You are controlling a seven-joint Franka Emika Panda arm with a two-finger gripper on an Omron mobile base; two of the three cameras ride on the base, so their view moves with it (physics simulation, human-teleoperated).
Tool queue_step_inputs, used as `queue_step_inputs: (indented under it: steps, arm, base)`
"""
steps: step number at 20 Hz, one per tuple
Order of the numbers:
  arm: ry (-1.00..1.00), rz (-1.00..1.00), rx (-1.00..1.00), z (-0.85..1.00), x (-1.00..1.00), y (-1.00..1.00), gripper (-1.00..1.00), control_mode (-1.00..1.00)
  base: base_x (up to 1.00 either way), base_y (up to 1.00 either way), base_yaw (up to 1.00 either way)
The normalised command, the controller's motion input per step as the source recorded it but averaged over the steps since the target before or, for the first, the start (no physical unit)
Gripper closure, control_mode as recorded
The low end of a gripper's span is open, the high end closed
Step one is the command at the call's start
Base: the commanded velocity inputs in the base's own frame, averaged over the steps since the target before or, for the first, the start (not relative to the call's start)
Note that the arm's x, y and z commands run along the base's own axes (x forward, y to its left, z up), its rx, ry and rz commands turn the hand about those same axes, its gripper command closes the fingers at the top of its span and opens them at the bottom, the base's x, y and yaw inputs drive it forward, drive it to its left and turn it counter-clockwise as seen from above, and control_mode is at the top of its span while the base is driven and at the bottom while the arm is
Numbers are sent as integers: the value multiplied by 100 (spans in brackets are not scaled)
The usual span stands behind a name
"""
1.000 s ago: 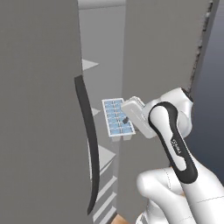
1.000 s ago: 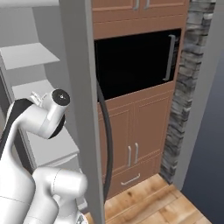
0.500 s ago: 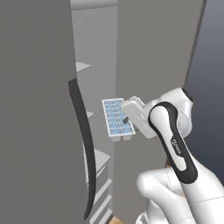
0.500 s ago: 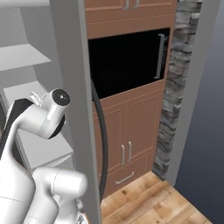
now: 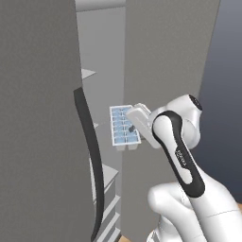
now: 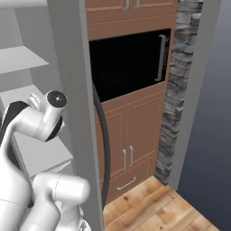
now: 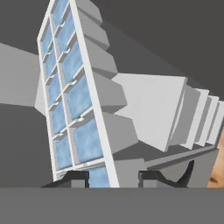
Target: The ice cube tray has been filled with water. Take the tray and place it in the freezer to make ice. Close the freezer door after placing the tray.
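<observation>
1. My end effector [image 5: 133,128] sits in the gap between the two open freezer doors, in front of the freezer [image 5: 101,56] interior.
2. The ice cube tray [image 5: 124,125] is clamped in my end effector; in the hand view the tray [image 7: 74,100] rises from between my fingertips [image 7: 151,177].
3. The left freezer door [image 5: 40,118] stands to the left of the tray; its handle [image 5: 90,156] runs along the door edge nearest the tray.
4. The right freezer door [image 6: 74,103] stands between my arm and the wooden cabinets [image 6: 135,131].
5. Shelves [image 6: 25,56] lie inside the freezer, behind and beside my arm.
6. The drawers [image 7: 192,118] lie to the right of the tray in the hand view.
</observation>
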Motion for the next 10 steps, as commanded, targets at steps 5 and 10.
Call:
queue_step_inputs:
  steps: [5, 10]
  arm:
    - [0, -1, 0, 0, 0, 6, 100, -100]
    - [0, 0, 0, 0, 0, 0, 100, -100]
  base:
    - [0, 0, 0]
    - [0, 0, 0]
